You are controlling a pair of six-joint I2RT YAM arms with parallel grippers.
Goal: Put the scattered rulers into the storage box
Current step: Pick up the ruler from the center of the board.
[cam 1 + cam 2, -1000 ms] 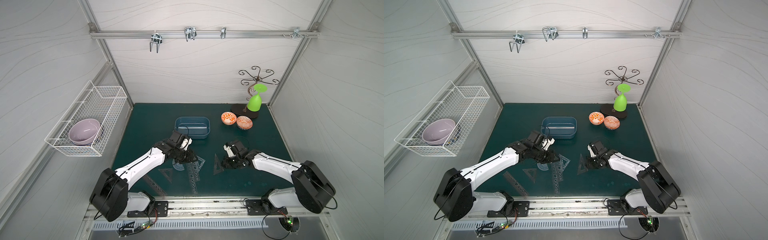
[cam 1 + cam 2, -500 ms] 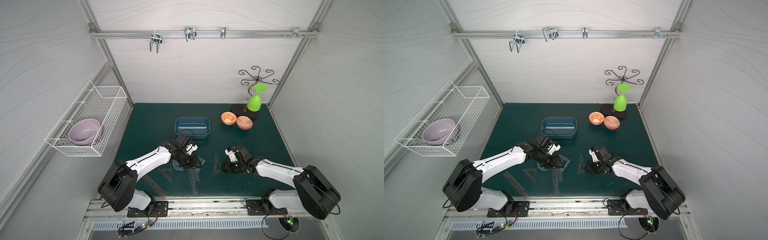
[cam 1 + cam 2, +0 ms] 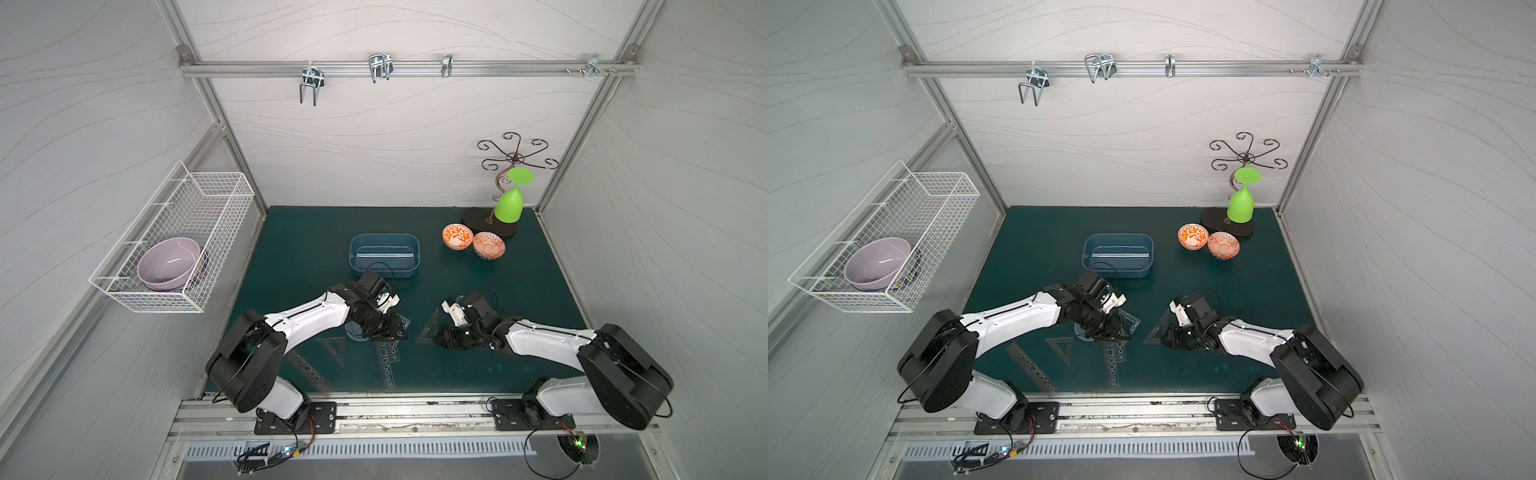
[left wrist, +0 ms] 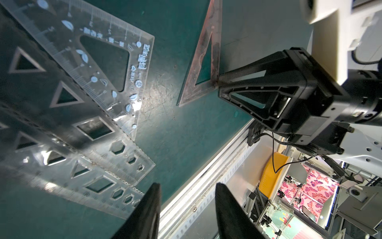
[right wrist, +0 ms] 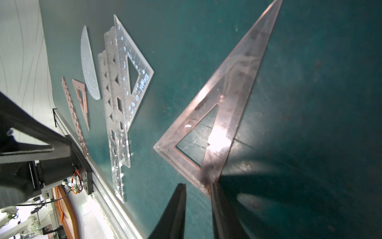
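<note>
The blue-grey storage box stands mid-table with a straight ruler inside. Rulers lie scattered nearer the front. They include a clear set square, overlapping stencil rulers, a protractor, a small set square and a long stencil ruler. My left gripper hangs open above the stencil rulers, holding nothing. My right gripper stands narrowly open, one finger against the corner of a smoky set square.
Two orange patterned bowls and an upturned green cup on a hook stand sit at the back right. A white wire basket with a purple bowl hangs on the left wall. The metal rail borders the table's front.
My left gripper has slid right and toward the front, over the overlapping rulers. My right gripper has shifted a little at the smoky set square's corner.
</note>
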